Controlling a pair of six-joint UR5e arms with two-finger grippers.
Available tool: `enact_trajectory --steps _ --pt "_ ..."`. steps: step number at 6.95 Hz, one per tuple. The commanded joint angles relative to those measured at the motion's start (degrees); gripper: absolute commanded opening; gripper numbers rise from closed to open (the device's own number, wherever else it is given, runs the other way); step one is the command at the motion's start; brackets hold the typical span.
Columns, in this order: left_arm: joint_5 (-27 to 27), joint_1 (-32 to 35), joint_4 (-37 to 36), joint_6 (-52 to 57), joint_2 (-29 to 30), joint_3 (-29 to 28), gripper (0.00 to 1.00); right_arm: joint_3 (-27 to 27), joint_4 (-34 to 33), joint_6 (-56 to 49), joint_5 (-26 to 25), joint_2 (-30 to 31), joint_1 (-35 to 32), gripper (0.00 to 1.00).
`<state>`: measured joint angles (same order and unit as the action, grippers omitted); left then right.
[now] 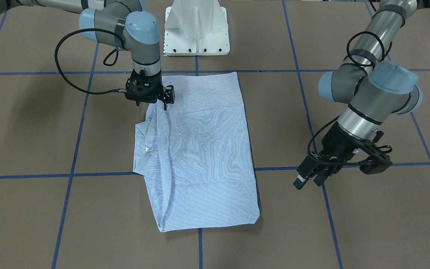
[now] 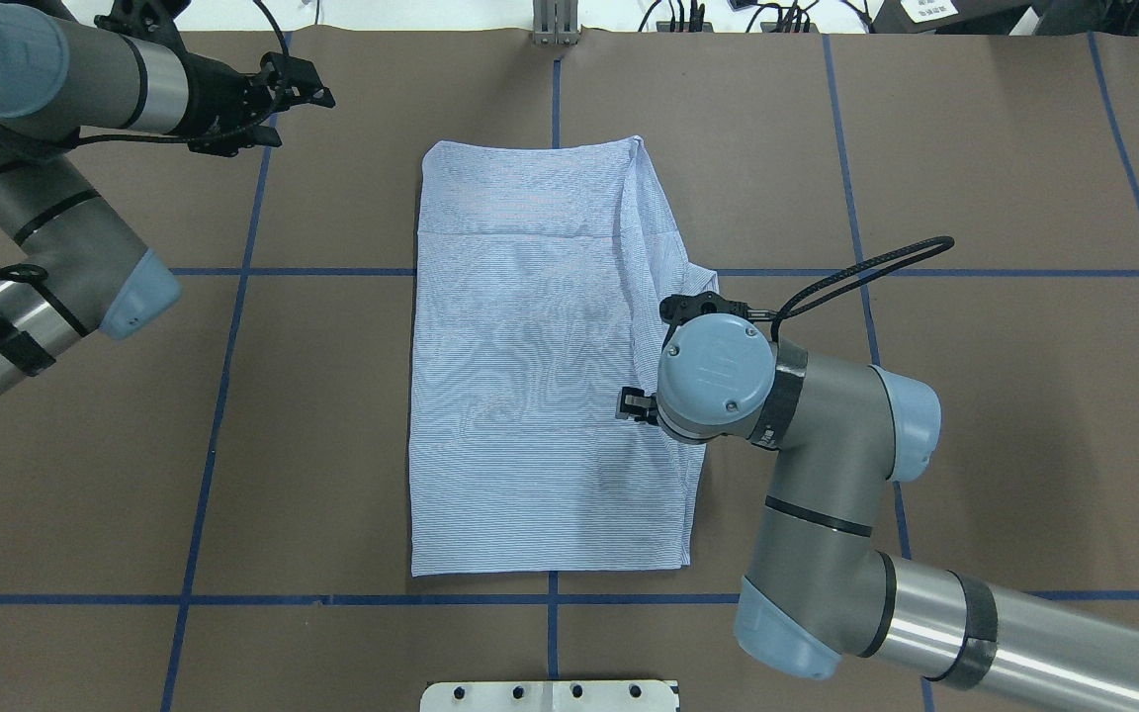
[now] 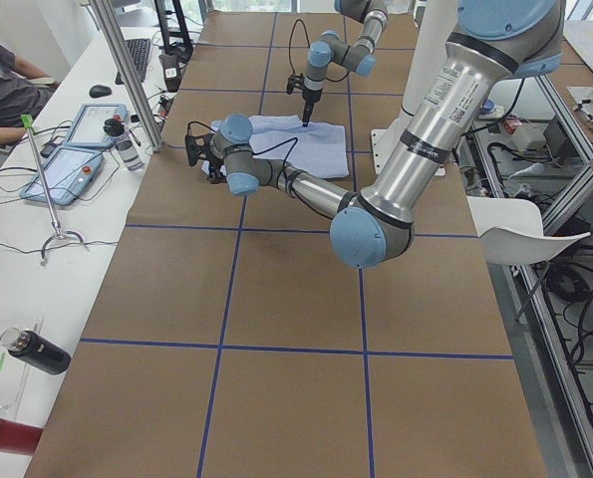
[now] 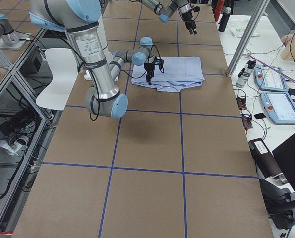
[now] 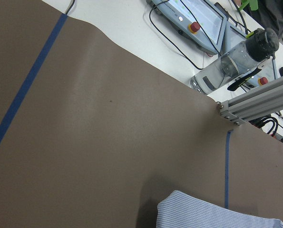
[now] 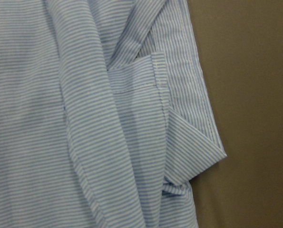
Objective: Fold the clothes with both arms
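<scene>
The light blue striped clothes (image 1: 200, 149) (image 2: 530, 376) lie as a folded rectangle in the middle of the table, with the collar and its white label (image 1: 148, 149) sticking out on one long side. My right gripper (image 1: 165, 106) (image 2: 634, 405) points straight down at that collar-side edge, close over the cloth. Its wrist view is filled with shirt folds (image 6: 84, 118) and shows no fingers, but the gripper is open. My left gripper (image 1: 308, 181) (image 2: 317, 87) hangs open and empty over bare table, well away from the shirt's far corner (image 5: 212, 213).
Blue tape lines (image 2: 233, 396) divide the brown table top into squares. The white pedestal base (image 1: 196, 30) stands just behind the shirt. Beyond the far edge are an aluminium post (image 5: 260, 99), a clear bottle (image 5: 236, 61) and teach pendants (image 5: 198, 19). A person (image 3: 2, 80) sits there.
</scene>
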<state>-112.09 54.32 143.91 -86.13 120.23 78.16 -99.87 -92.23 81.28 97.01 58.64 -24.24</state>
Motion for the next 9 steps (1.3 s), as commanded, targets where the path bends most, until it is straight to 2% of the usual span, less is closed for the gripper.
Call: enact_trajectory --steps 1,4,5,6,7,9 --pt "-0.05 0.0 -0.03 0.0 -0.26 0.58 0.92 5.28 2.74 -0.67 0.28 -2.21 -0.89 1.0" --pt "-0.05 0.0 -0.12 0.0 -0.61 1.55 0.92 4.6 2.93 -9.44 5.1 1.65 -6.59 1.0" --pt "-0.05 0.0 -0.12 0.0 -0.52 1.55 0.92 3.64 3.1 -11.64 5.98 4.88 -7.57 1.0" --pt "-0.05 0.0 -0.12 0.0 -0.52 1.73 0.92 0.5 3.02 -13.15 6.78 6.82 -8.97 1.0" --pt "-0.05 0.0 -0.12 0.0 -0.52 1.73 0.92 -0.84 2.67 -13.16 8.61 7.19 -9.68 1.0" --pt "-0.06 0.08 -0.21 0.0 -0.43 1.99 0.92 -2.24 2.75 -11.5 8.63 6.05 -9.51 1.0"
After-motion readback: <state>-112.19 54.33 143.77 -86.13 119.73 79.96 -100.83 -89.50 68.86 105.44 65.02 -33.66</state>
